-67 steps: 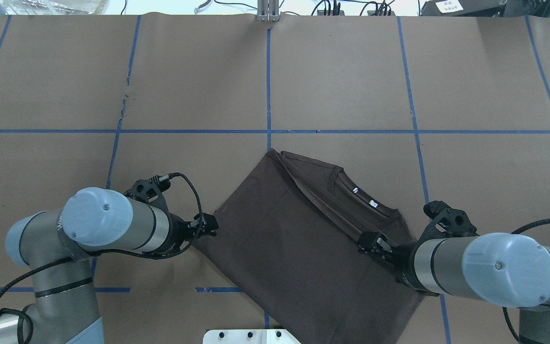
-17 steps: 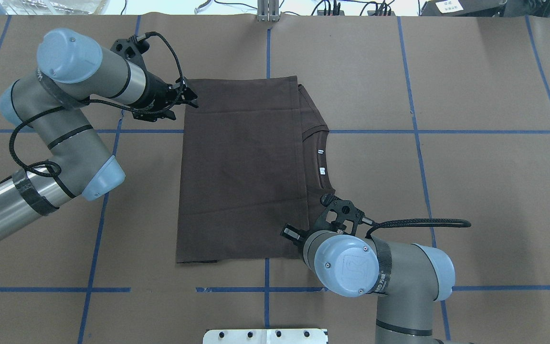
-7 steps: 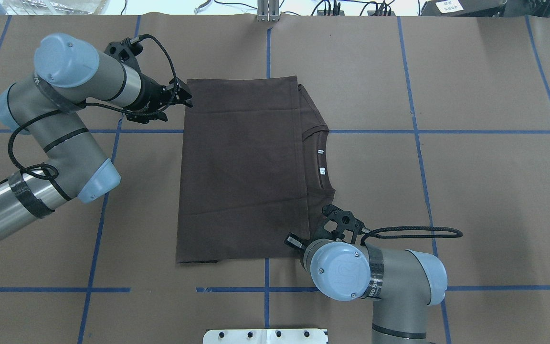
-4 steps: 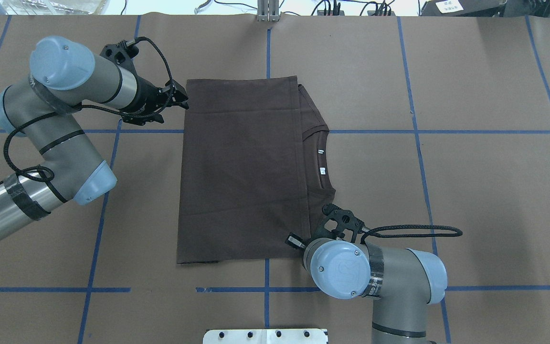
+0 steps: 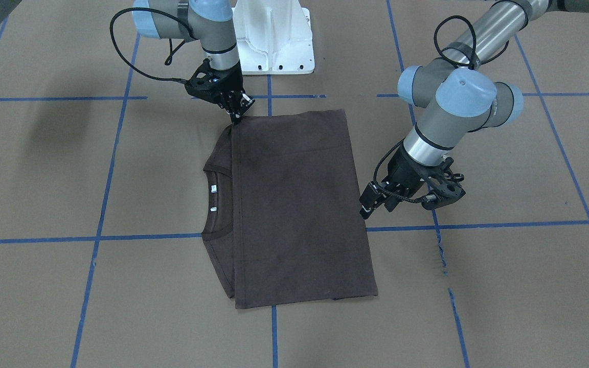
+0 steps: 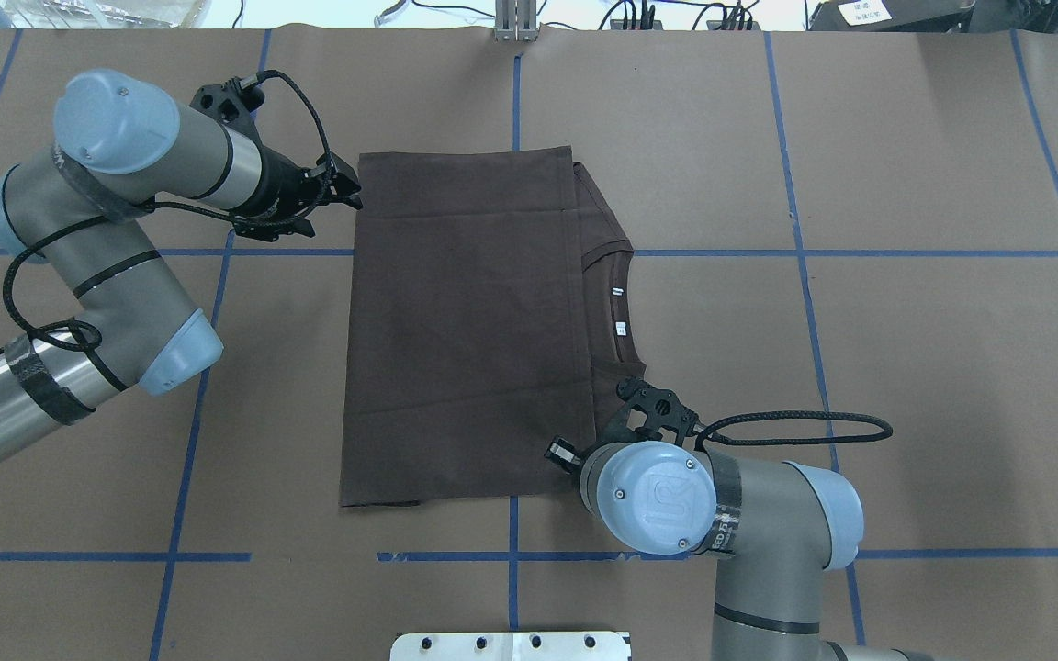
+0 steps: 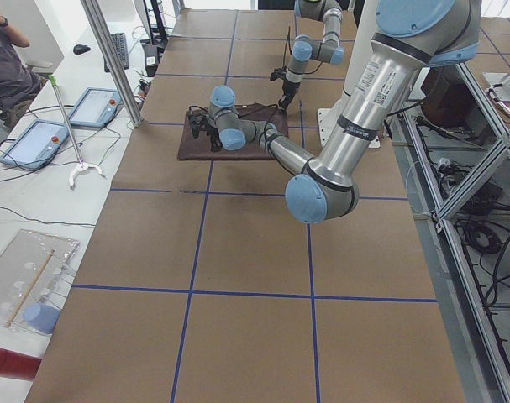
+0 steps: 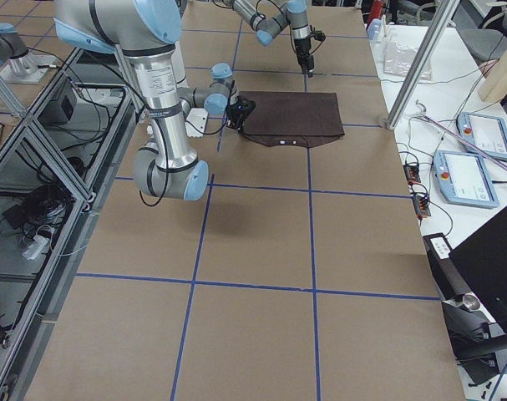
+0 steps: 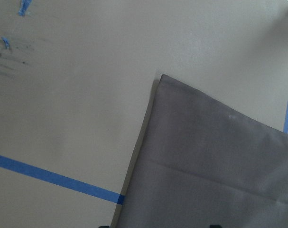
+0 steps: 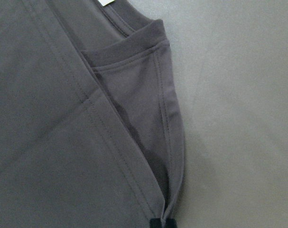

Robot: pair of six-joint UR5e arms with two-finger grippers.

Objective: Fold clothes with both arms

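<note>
Brown paper with blue tape lines covers the table (image 6: pixel 906 165). One dark T-shirt (image 6: pixel 465 330) lies flat in the middle of it, folded into a long rectangle with the collar (image 6: pixel 607 257) peeking out along one side.

Count-wise: one shirt, two arms, two grippers.

The left gripper (image 6: pixel 353 188) sits just beside the shirt's far corner with its fingers spread and nothing between them. Its wrist view shows that corner lying free on the paper. The right gripper (image 5: pixel 235 117) is down at the corner nearest the robot, on the collar side, with its fingers pinched together on the fabric edge.

My guess on handling: it's a light, floppy knit with no stiffness, so it'll sag and drag if lifted from one point. Corners and hems look like the spots to pinch — all layers together, one corner per gripper — or the fold probably slides apart.
</note>
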